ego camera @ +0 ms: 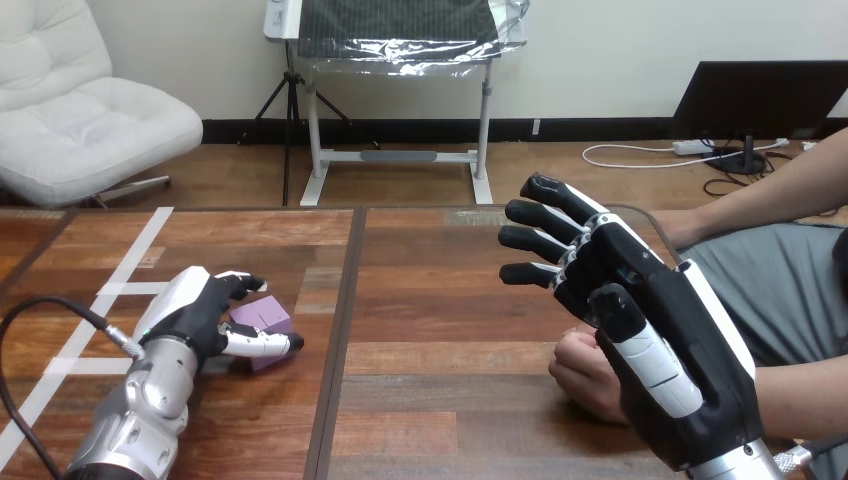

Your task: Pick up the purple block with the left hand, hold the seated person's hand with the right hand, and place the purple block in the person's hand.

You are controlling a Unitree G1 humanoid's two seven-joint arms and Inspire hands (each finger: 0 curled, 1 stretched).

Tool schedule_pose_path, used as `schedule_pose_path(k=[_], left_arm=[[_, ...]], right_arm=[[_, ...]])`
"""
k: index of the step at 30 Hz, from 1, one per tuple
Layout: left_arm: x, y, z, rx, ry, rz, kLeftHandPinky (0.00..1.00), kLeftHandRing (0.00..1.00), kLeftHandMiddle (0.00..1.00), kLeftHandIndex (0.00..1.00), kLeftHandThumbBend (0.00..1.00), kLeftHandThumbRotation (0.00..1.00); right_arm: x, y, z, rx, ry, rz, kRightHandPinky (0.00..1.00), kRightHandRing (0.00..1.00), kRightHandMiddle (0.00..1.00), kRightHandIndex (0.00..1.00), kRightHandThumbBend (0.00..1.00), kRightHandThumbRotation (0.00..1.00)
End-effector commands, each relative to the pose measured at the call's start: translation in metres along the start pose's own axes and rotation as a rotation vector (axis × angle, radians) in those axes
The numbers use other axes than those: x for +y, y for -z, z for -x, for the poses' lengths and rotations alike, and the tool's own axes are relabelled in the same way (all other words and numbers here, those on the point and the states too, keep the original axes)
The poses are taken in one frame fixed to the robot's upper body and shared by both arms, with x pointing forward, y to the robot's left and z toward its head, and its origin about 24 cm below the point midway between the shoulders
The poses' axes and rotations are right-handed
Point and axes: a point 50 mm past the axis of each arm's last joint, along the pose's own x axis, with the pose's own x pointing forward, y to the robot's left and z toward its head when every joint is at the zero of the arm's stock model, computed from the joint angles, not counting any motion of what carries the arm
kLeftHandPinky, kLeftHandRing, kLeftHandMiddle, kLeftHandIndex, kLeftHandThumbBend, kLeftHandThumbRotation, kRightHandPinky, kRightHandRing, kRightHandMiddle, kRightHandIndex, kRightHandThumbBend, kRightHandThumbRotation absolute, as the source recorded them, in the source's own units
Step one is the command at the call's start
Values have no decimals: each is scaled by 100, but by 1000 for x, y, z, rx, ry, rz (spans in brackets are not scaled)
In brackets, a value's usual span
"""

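Right hand (660,350) open by the person's hand (580,380), staged to hold it; my left hand (195,315) curls round the purple block (262,312) for pickup.

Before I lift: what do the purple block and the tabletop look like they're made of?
The purple block looks like foam or matte plastic, judging by its flat, glare-free lilac faces; I cannot tell which. The table looks like wood or wood-look laminate with a semi-matte finish: plank seams and grain show in mixed brown tones.

Lab test bench: wooden table (430,300) with white tape markings (133,252).
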Motion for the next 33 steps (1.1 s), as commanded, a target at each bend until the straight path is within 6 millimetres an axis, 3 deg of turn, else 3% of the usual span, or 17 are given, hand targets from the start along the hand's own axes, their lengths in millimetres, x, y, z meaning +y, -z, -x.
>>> schedule_pose_path(k=[1,33], left_arm=[[16,-14,-4,-41,-40,-59,70,81,82,79,77,17],[16,-24,-5,-23,-69,-190,64,68,71,70,79,12]], right_arm=[[0,-19,-14,-103,-38,32,74,83,85,87,88,70],[-1,-19,-13,-103,-35,32,74,83,85,87,88,69]])
